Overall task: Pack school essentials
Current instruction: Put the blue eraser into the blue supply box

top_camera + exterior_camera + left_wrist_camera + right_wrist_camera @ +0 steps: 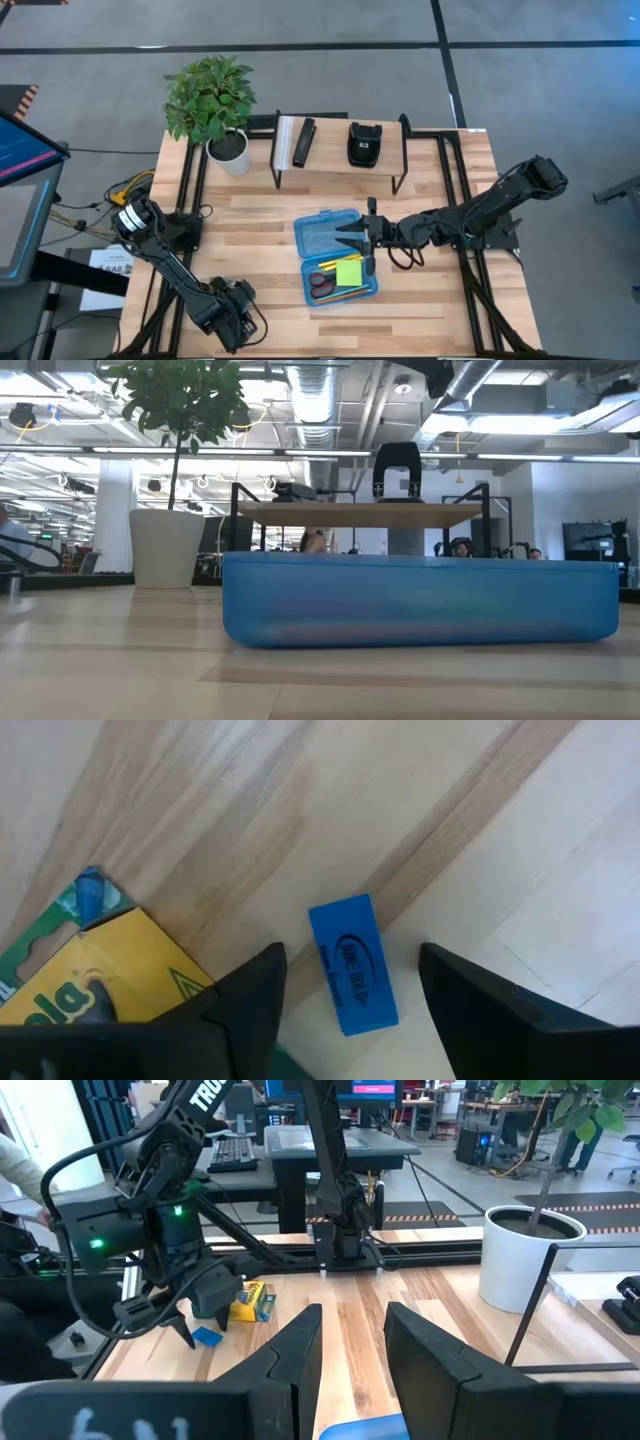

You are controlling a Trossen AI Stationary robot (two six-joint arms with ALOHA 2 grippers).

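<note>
The blue case [322, 235] lies open mid-table; its near half holds the red-handled scissors [322, 284], the lime-green sticky-note pad [349, 272] and thin pencils [333, 263]. The case [420, 600] spans the middle and right of the low view. My right gripper [358, 240] [350, 1350] is open above the case's right edge. My left gripper [237, 322] [350, 1010] is open, low at the table's near-left corner, one finger on either side of the tiny blue eraser [352, 963] [207, 1337], which lies flat on the wood. The yellow-green crayon box [85, 975] [250, 1302] lies beside it.
At the far edge a small shelf [340, 168] carries the black bar [303, 142] and the black hole punch. A potted plant [228, 150] stands at the far left. Bare wood lies between the case and the left gripper. People show in the room beyond.
</note>
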